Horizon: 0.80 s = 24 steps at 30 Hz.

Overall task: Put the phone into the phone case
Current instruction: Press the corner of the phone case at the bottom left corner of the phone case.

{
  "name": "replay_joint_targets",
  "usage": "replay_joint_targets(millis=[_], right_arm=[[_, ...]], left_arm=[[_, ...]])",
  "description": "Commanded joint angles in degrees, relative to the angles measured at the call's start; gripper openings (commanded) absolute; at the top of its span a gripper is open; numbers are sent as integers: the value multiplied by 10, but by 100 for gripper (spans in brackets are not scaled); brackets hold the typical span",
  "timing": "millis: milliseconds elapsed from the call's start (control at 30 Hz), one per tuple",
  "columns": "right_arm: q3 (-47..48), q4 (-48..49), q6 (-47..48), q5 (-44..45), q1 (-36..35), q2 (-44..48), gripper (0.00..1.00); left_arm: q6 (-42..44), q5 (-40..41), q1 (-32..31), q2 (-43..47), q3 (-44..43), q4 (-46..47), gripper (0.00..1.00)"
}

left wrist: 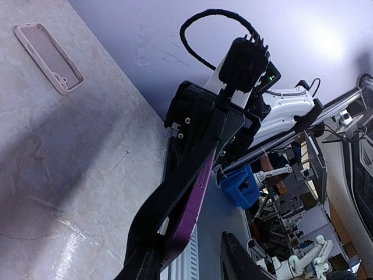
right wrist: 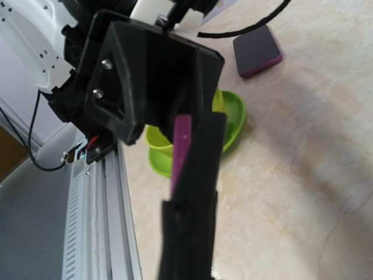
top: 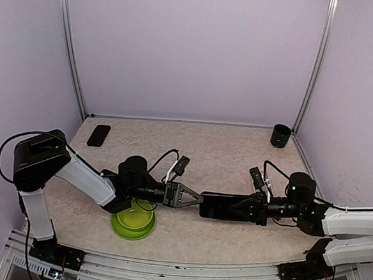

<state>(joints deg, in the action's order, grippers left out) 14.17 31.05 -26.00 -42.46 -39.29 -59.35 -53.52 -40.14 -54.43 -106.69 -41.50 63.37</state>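
Observation:
The phone (top: 217,206), dark with a purple edge (left wrist: 195,198), hangs level above the table's front middle. My right gripper (top: 242,208) is shut on its right end, and the purple edge (right wrist: 182,146) runs out from beside the black finger (right wrist: 195,175). My left gripper (top: 198,197) faces it from the left. Its jaws are open at the phone's free end, with a gap between the phone and the upper finger. A pale translucent phone case (left wrist: 49,57) lies flat on the table, apart from both grippers.
A green bowl (top: 133,221) sits under the left wrist near the front edge. A dark flat slab with a purple side (top: 98,135) lies at the back left. A black cup (top: 280,135) stands at the back right corner. An aluminium rail (right wrist: 99,233) lines the near edge.

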Motion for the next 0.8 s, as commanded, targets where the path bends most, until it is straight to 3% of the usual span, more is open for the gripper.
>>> replay_joint_targets(millis=[0, 400, 667, 767], right_arm=[[5, 70, 15, -44, -22, 15, 8], [1, 74, 21, -50, -28, 19, 7], [0, 74, 25, -53, -34, 22, 7], [1, 72, 26, -51, -35, 21, 7]], left_arm=[[12, -17, -13, -14, -29, 23, 34], [7, -27, -12, -19, -29, 38, 17], [-8, -32, -15, -33, -42, 48, 0], [-7, -29, -15, -34, -46, 45, 0]])
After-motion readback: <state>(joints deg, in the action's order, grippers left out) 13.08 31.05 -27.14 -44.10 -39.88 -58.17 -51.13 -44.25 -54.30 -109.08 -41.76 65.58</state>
